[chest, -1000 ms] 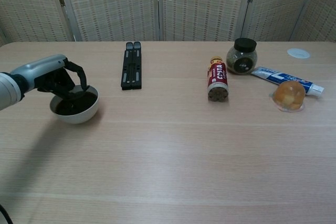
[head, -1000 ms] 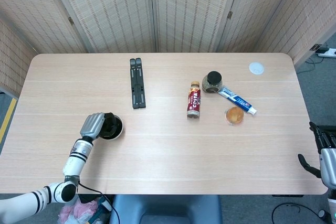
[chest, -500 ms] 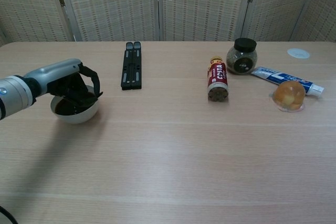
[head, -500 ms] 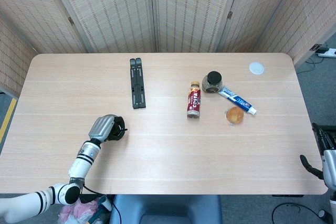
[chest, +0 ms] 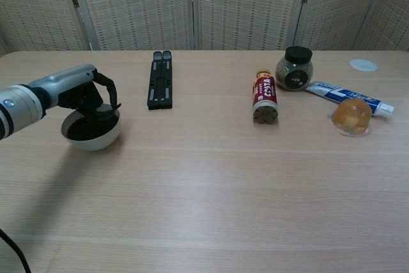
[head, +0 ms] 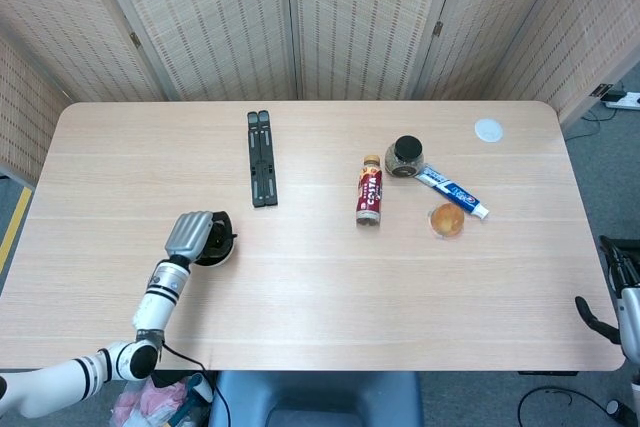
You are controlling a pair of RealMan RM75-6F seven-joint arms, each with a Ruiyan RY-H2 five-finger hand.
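A small white bowl (chest: 91, 133) with dark contents stands on the table near its front left. In the head view only its edge (head: 218, 250) shows beside my left hand (head: 190, 235). My left hand (chest: 86, 94) is over the bowl's back, fingers curled down. Its fingertips and thumb close on the back right rim. My right hand (head: 622, 297) hangs beyond the table's right edge, holding nothing, with its fingers apart. The chest view does not show it.
A black folded stand (head: 262, 159) lies at the back middle. Right of centre are a red bottle on its side (head: 370, 195), a black-lidded jar (head: 405, 157), a toothpaste tube (head: 452, 193) and an orange jelly cup (head: 446, 220). A white lid (head: 488, 129) lies at the back right.
My left hand moved right over the bowl, then drew back a little; the bowl stayed put. The right hand hardly moved at the table's right edge.
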